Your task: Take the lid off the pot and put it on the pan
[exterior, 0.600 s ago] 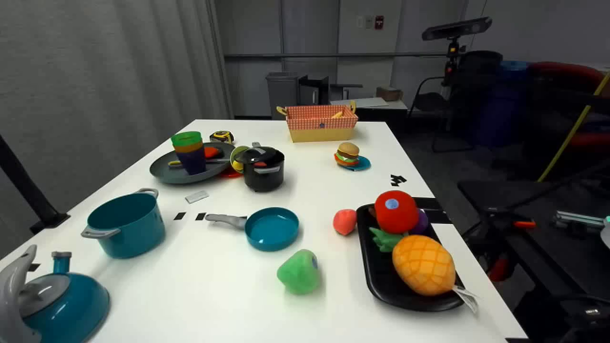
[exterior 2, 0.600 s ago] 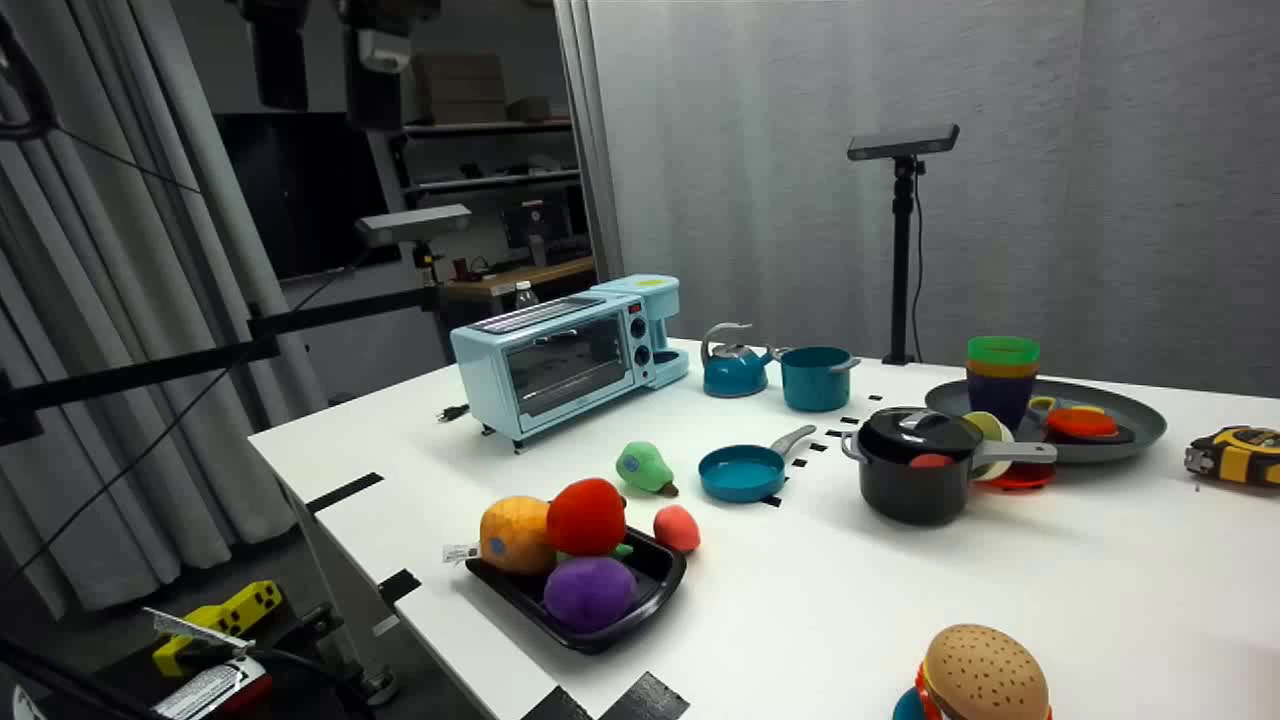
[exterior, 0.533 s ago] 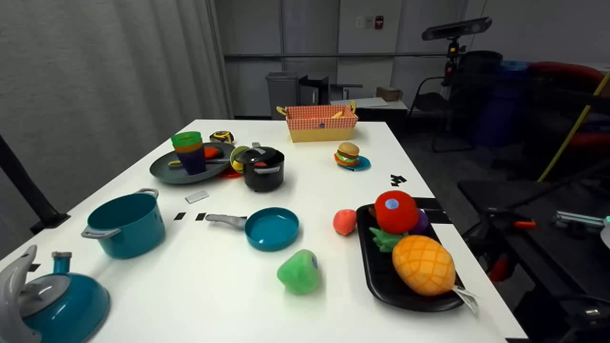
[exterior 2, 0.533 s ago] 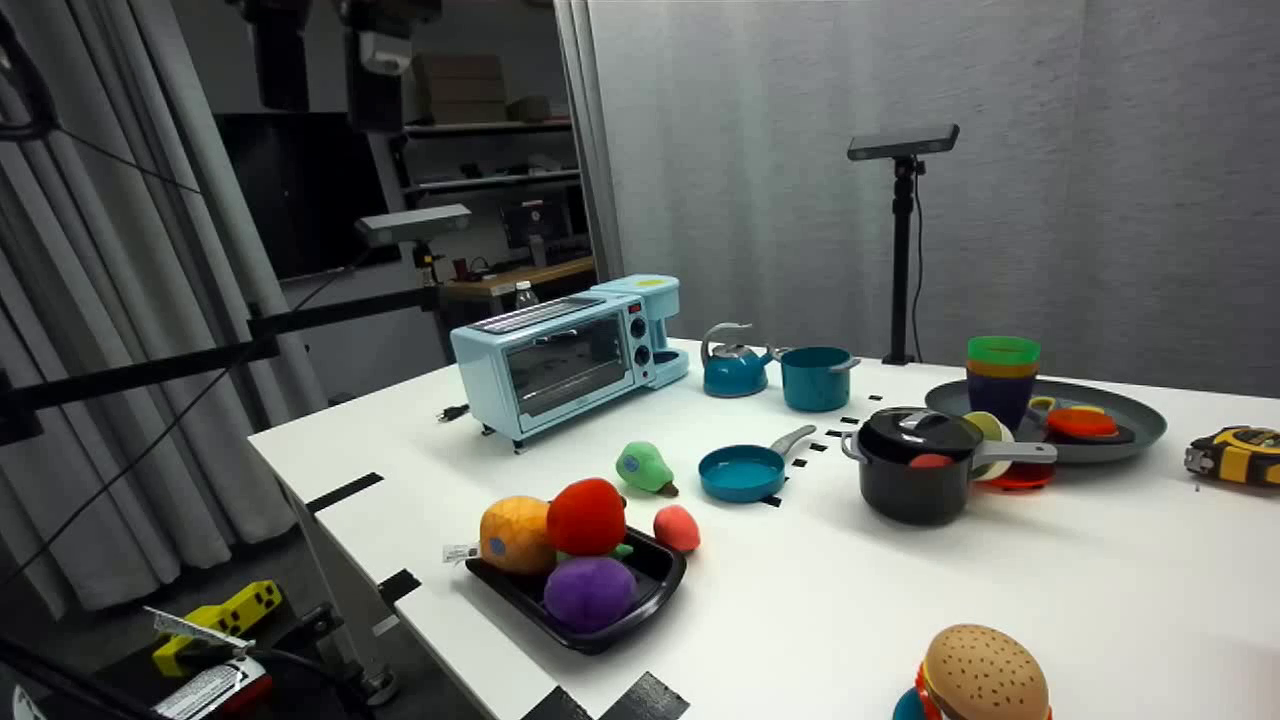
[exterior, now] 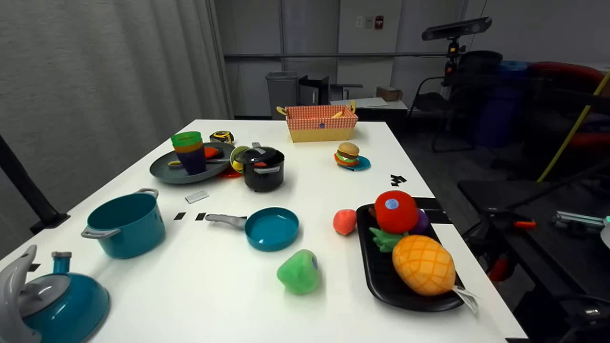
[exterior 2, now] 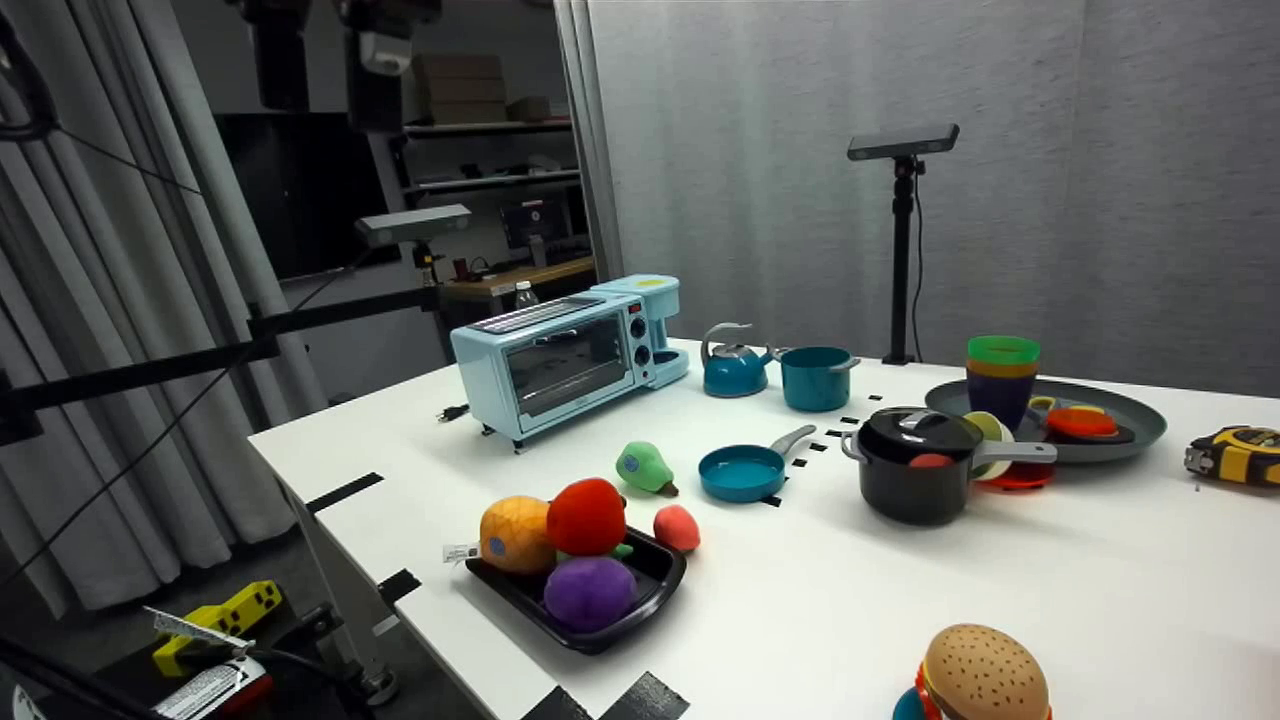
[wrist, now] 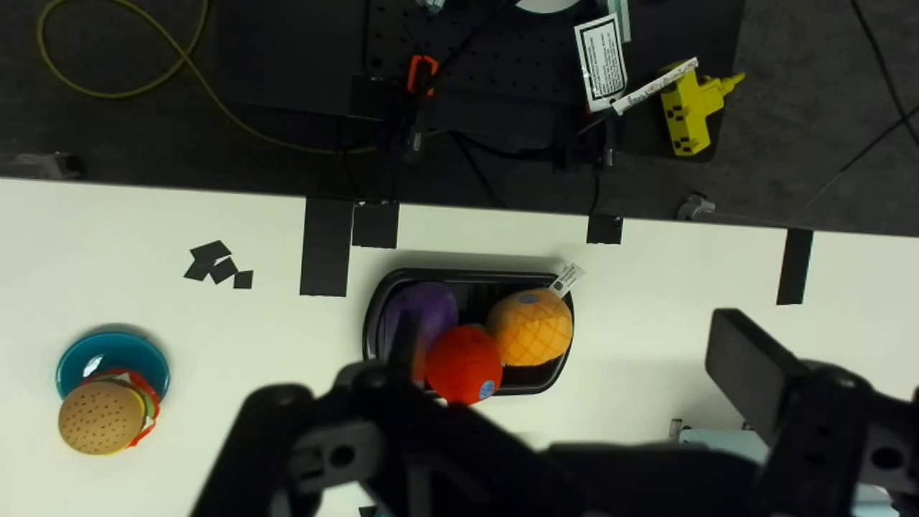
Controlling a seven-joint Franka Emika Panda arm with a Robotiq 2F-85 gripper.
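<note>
The pincer (wrist: 571, 332) is up high over the bench (exterior: 205, 290), spread wide and holding nothing. Below it: black tray (wrist: 474, 276) with plush fruit (wrist: 533, 332). Next out: pink plush (exterior 2: 677, 527) and green plush (exterior 2: 643, 466), then the pan (exterior 2: 742, 473). Farther, in both exterior views: black pot (exterior 2: 910, 492) with the lid (exterior 2: 922, 430) on its mouth, tilted, a red item (exterior 2: 930, 461) showing under the edge. Pot and lid aren't in the wrist view.

Key relation: lid is far lower than the pincer and diagonally across the bench, past the pan, toward the side with the hamburger (wrist: 100, 418). Lid's round, no long axis; run of its top grip too small to read. Pot's long handle (exterior 2: 1018, 453) points away from the pan.

In the way: only low stuff until the pot; then a yellow-green item (exterior 2: 992, 431) just beside it (can't tell if touching), cup stack (exterior 2: 1002, 385) and grey plate (exterior 2: 1148, 428) beyond. Next, probably: travel over, come down from above. Red item may make the lid rock.
</note>
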